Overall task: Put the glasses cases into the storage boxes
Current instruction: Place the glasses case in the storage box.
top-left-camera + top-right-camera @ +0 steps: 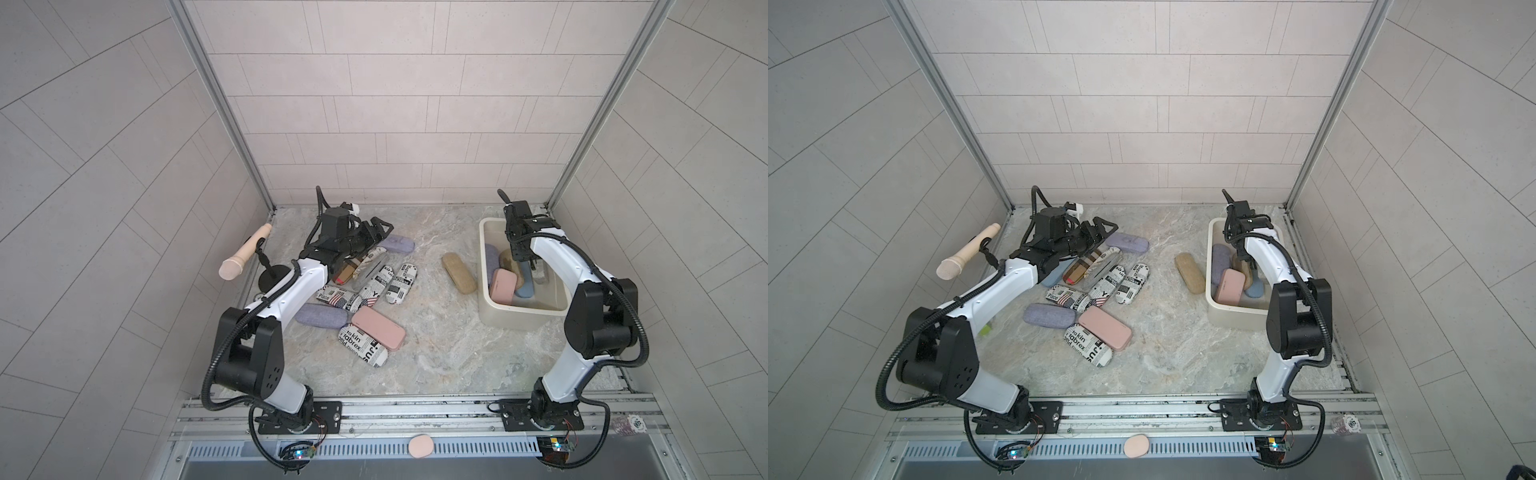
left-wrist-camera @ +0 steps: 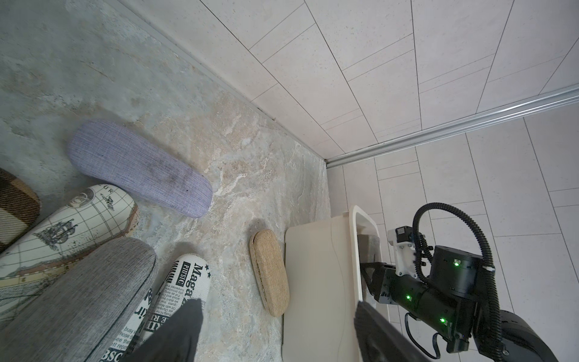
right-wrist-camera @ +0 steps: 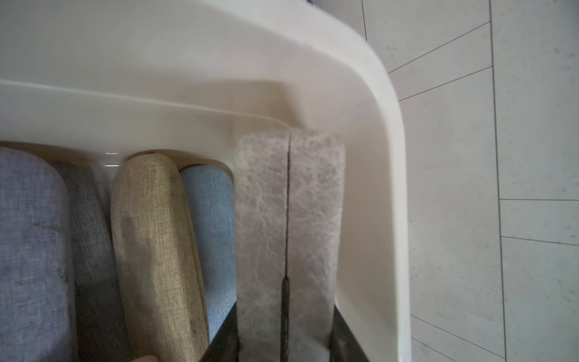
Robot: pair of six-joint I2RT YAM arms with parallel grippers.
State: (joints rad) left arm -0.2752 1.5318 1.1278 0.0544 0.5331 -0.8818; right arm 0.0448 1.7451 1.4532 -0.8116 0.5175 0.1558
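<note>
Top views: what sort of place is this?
Probably a robot test cell, not a real room: tile-print panels in an aluminium frame, left arm and right arm bolted to a front rail, cream tub on a marble-look tabletop.

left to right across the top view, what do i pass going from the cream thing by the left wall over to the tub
cream mic-shaped object → pink case on the table → tan case → storage tub, then inside it the tub's pink case → blue case
</note>
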